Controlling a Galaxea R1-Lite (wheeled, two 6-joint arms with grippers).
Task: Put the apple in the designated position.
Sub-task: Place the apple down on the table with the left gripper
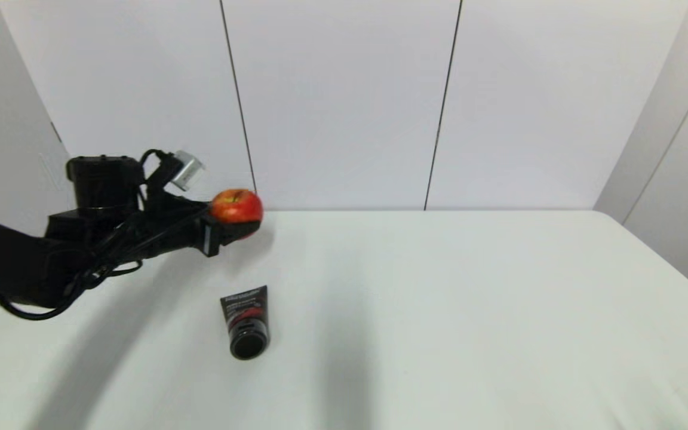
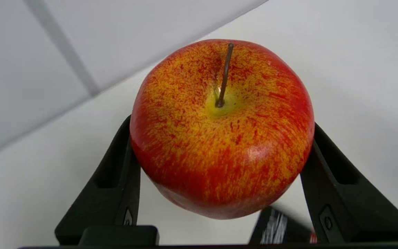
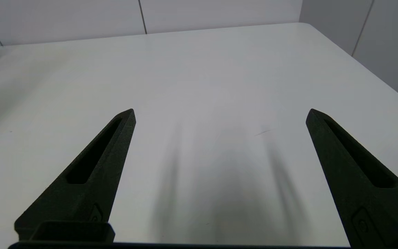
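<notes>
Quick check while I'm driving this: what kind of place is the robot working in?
Probably a lab test cell: a plain white table, bare white panel walls, and only props, a red-yellow apple in the left gripper and a small black tube.

Lower half of the apple [image 1: 236, 207] masked by the left gripper [image 1: 232, 230] in the head view. Black tube [image 2: 277, 229] largely cut off by the lower edge in the left wrist view, label print blurred. Right gripper [image 3: 219, 114] outside the head view; finger bases cut by the lower edge.
</notes>
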